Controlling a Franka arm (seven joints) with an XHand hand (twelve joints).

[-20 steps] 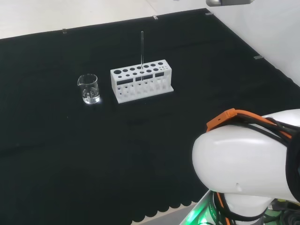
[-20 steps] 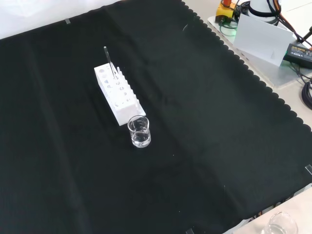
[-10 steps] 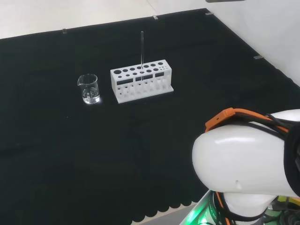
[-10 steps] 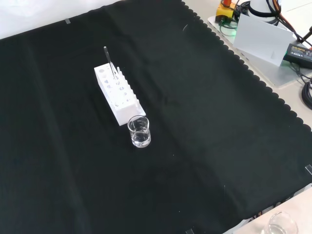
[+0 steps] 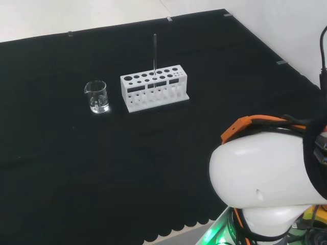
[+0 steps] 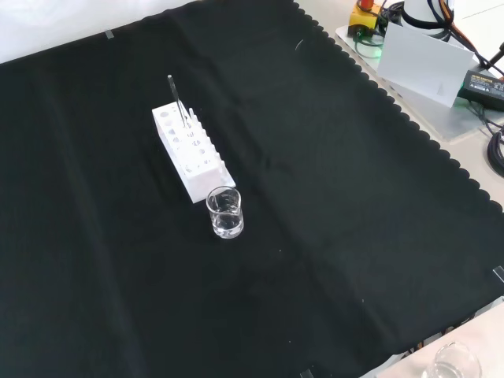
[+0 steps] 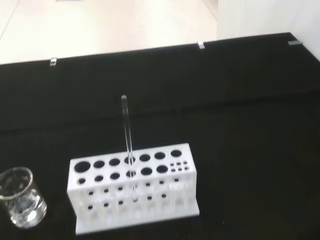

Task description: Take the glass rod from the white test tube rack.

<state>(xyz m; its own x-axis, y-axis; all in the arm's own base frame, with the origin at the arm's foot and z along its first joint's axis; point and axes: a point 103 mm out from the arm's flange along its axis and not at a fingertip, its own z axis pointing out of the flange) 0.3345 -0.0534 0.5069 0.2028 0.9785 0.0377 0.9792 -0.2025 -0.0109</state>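
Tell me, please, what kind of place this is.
Probably a laboratory bench set up for robot trials: a white test tube rack holding an upright glass rod, and a small glass beaker on black cloth.

On the bench [image 5: 61, 163], the glass rod [image 5: 155, 51] stands upright in the test tube rack [image 5: 154, 88]. In the head view, 1 beaker [image 5: 96, 97] sits just left of the rack.
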